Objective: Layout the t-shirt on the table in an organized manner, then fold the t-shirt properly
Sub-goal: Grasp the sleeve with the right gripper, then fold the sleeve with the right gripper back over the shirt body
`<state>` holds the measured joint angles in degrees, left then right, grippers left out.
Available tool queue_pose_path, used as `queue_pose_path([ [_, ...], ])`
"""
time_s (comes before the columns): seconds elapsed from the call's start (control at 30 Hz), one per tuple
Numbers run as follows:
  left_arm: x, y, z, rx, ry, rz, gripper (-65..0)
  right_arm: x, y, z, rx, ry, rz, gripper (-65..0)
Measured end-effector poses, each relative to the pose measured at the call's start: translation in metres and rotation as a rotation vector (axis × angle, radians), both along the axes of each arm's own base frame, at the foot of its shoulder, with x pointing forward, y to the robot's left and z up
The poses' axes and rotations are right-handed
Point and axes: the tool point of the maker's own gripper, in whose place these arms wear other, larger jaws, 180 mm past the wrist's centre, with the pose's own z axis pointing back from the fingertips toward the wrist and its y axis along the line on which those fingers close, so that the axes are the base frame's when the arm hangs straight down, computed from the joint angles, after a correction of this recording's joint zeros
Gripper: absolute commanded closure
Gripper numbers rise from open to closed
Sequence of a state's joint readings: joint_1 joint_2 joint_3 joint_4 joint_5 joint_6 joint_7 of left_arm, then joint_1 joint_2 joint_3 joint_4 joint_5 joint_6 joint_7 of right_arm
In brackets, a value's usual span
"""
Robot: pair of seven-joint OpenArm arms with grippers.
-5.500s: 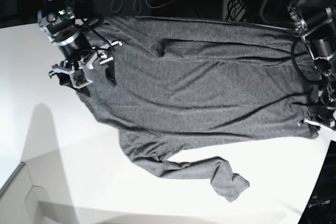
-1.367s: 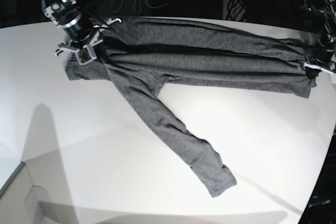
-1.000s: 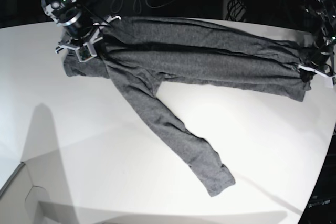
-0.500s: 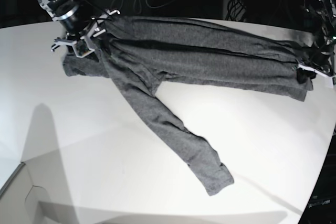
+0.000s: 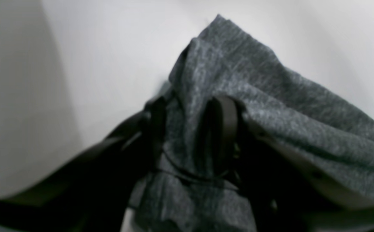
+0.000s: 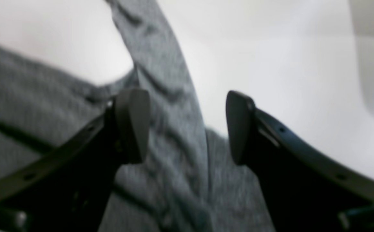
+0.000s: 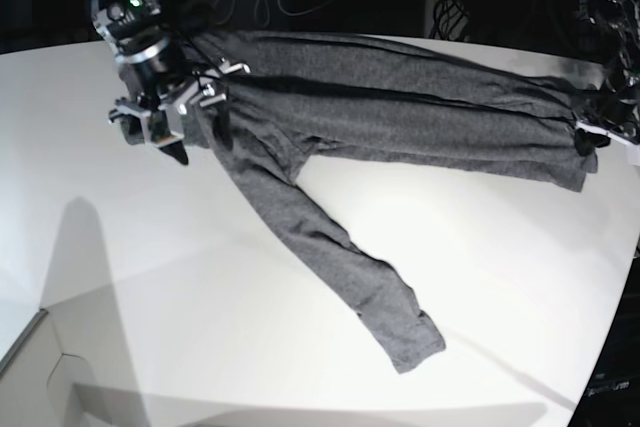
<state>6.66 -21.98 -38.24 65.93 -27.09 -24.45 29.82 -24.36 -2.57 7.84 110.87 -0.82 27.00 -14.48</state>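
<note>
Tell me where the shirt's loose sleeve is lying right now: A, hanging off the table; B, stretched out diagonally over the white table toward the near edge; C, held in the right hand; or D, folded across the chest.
B: in the base view the t-shirt trails one sleeve diagonally across the bare table, cuff lying flat.

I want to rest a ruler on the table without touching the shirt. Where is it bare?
Bare table lies on the base view's left and near side of the t-shirt's trailing sleeve, and between sleeve and body toward the right. The far edge is crowded: shirt, right gripper, left gripper.
</note>
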Motion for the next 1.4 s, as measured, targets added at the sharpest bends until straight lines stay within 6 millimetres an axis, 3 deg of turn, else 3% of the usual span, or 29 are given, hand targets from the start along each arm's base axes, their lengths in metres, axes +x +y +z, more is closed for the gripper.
queue_pose_path([
  [0.1,0.0,-0.001,-0.001,-0.002,0.002,-0.002,-23.8,0.016,0.005,-0.002,0.011,0.025,-0.009,-38.0],
  [0.3,-0.006,0.001,-0.003,-0.003,0.004,0.008,-23.8,0.047,0.039,-0.012,0.042,0.05,0.074,-38.1],
  [0.47,-0.009,0.003,-0.009,-0.023,-0.004,0.026,-23.8,0.075,0.057,-0.036,0.046,0.104,0.129,-38.1],
  [0.67,-0.007,0.0,-0.011,-0.035,-0.027,0.044,-23.8,0.133,0.061,-0.054,0.063,0.145,0.138,-38.1],
  [0.87,-0.008,-0.003,-0.012,-0.039,-0.027,0.038,-23.8,0.172,0.075,-0.074,0.106,0.208,0.155,-38.1],
  [1.0,-0.009,-0.003,-0.012,-0.041,-0.027,0.04,-23.8,0.179,0.086,-0.092,0.159,0.24,0.158,-38.0],
  [1.2,-0.009,-0.002,-0.012,-0.041,-0.026,0.04,-23.8,0.184,0.104,-0.096,0.236,0.217,0.157,-37.4],
  [1.27,-0.008,-0.002,-0.012,-0.041,-0.028,0.04,-23.8,0.183,0.106,-0.097,0.257,0.208,0.151,-33.7],
  [1.4,-0.008,-0.002,-0.012,-0.04,-0.027,0.04,-23.8,0.181,0.108,-0.099,0.256,0.22,0.154,-12.9],
])
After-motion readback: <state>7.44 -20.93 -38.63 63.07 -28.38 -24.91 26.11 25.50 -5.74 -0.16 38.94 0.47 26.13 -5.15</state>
